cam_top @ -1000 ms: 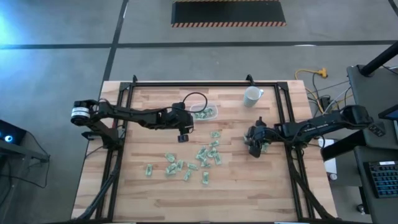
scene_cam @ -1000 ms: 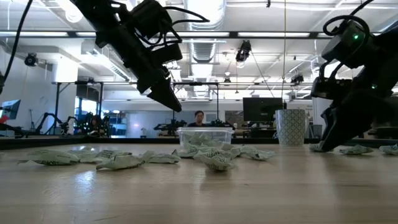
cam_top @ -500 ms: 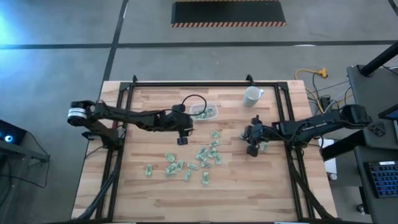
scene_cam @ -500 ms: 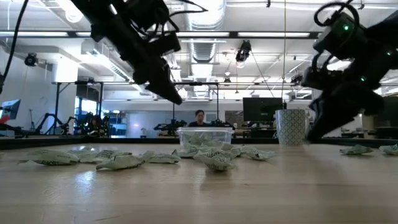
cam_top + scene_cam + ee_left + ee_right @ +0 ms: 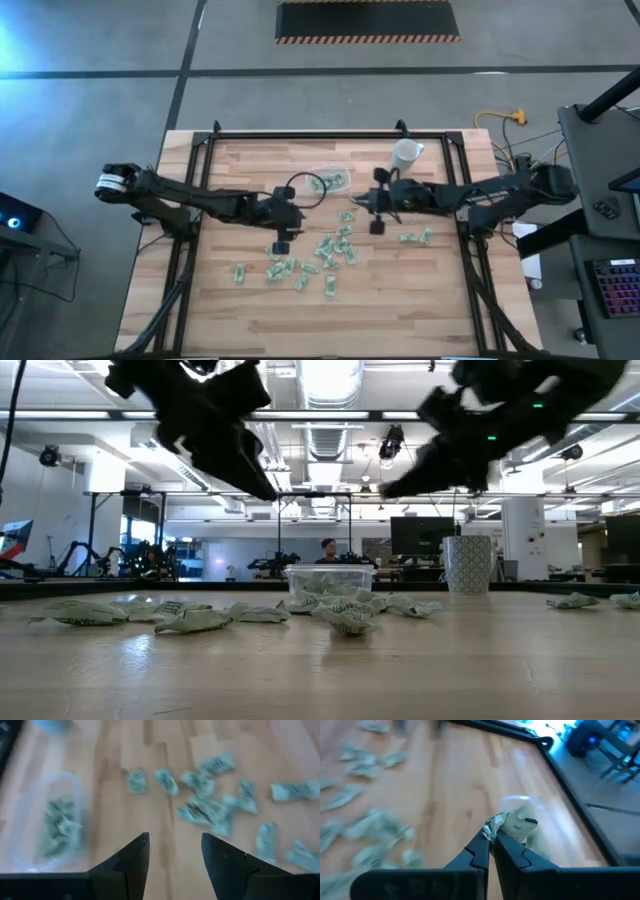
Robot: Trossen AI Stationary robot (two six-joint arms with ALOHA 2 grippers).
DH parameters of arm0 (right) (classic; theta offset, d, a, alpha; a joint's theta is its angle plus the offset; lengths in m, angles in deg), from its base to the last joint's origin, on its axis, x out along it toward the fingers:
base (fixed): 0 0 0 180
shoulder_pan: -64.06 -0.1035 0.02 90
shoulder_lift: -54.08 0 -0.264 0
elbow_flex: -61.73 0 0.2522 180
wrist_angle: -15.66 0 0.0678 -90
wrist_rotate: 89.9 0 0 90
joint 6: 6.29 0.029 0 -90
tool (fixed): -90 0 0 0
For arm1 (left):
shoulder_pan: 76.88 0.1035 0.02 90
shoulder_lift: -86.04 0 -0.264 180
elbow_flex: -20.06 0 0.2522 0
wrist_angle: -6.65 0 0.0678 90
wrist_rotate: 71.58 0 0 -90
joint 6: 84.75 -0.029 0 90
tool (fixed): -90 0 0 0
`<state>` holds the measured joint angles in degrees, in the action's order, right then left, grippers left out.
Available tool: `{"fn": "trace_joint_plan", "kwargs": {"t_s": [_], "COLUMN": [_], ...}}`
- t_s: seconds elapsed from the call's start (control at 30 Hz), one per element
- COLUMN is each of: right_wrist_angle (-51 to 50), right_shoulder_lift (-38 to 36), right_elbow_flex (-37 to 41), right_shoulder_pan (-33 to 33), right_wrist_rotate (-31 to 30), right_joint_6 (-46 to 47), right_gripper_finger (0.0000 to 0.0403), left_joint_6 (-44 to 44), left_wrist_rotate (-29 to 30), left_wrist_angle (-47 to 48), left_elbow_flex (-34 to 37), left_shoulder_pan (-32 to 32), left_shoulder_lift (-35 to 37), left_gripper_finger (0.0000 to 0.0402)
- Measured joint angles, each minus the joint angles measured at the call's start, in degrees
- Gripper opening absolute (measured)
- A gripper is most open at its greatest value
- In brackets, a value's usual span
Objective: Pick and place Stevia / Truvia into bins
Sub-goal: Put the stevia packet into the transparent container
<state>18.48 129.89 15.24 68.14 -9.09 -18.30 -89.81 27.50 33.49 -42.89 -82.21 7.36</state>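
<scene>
— Stevia packets (image 5: 330,250): where do they lie from the clear bin (image 5: 328,180)?

— Most are scattered on the table (image 5: 240,300) on the near side of the bin; some already sit inside it. One packet (image 5: 512,826) is pinched in the right gripper (image 5: 490,836), whose fingers are closed tight on it.

— And which way must that one go?

— Toward the bin, which lies just ahead of the right gripper's (image 5: 378,208) tips, between both arms and beside the white cup (image 5: 405,154).

— The left gripper (image 5: 172,851)?

— Fingers apart, holding nothing, hovering over the table near the bin, facing the scattered packets.
</scene>
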Motion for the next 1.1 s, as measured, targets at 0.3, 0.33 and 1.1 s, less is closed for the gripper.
{"fn": "trace_joint_plan", "kwargs": {"t_s": [0.3,0.33,1.1], "right_wrist_angle": [-2.8,-4.8,-20.9], "right_shoulder_lift": [19.6,21.3,23.5], "right_elbow_flex": [-17.2,-19.0,-27.2], "right_shoulder_pan": [10.5,11.7,16.2], "right_wrist_rotate": [0.2,0.3,14.6], "right_joint_6": [4.3,5.0,-0.4], "right_gripper_finger": [0.0013,0.0013,0.0145], "left_joint_6": [6.7,7.7,19.2], "left_wrist_rotate": [0.0,0.0,0.2], "left_wrist_angle": [5.3,5.9,15.0], "left_elbow_flex": [0.0,0.0,3.3], "left_shoulder_pan": [-5.8,-6.4,-11.6], "left_shoulder_lift": [0.1,0.1,0.1], "left_gripper_finger": [0.0164,0.0164,0.0164]}}
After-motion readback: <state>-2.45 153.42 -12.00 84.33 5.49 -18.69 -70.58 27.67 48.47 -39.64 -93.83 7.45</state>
